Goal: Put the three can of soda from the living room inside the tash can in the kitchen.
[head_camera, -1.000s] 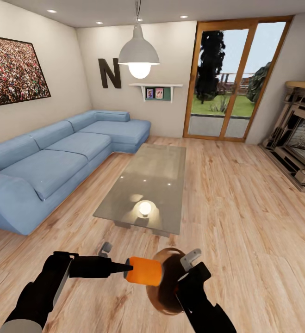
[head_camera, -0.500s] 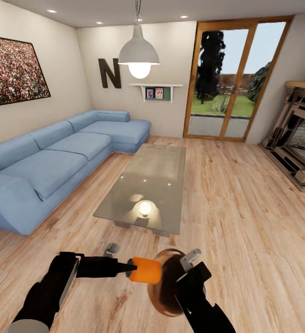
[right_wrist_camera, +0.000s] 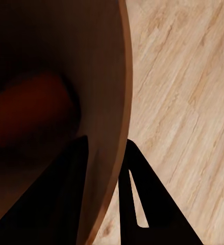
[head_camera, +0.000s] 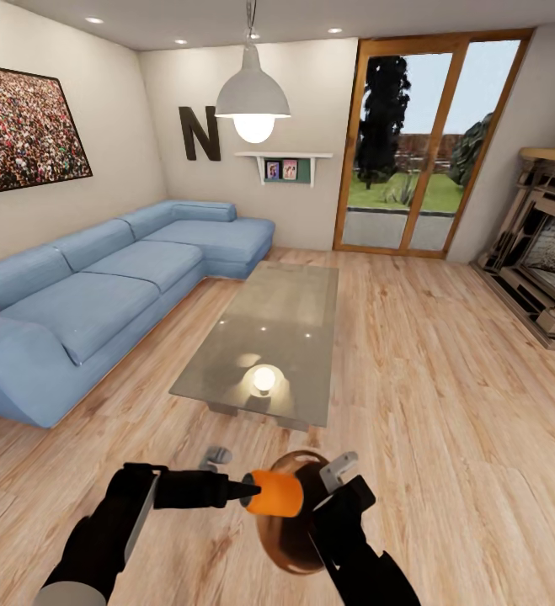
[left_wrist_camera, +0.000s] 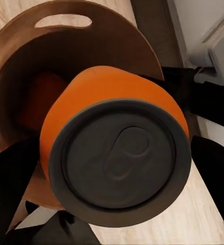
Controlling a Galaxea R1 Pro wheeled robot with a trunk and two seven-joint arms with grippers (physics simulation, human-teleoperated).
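My left gripper (head_camera: 247, 492) is shut on a bright orange can of soda (head_camera: 279, 494), held sideways with its far end at the mouth of the tash can (head_camera: 296, 539). The left wrist view faces the can's grey end (left_wrist_camera: 119, 162), with the bin's copper-brown inside (left_wrist_camera: 45, 56) and its oval handle cutout (left_wrist_camera: 63, 20) behind it. My right gripper (head_camera: 338, 486) holds the bin tilted above the floor. Its fingers (right_wrist_camera: 134, 189) are shut on either side of the bin's wall (right_wrist_camera: 104, 92). A dim orange shape (right_wrist_camera: 30, 109) shows inside; I cannot tell whether it is a can or a reflection.
The low glass table (head_camera: 269, 337) stands just ahead. The blue corner sofa (head_camera: 100, 295) runs along the left. A fireplace (head_camera: 546, 252) is at the right and wood-framed glass doors (head_camera: 429, 143) at the back. Open plank floor (head_camera: 445, 404) lies to the right.
My left gripper has carried the orange can to the right, up to the bin's mouth. The bin and right gripper have shifted slightly left and lower.
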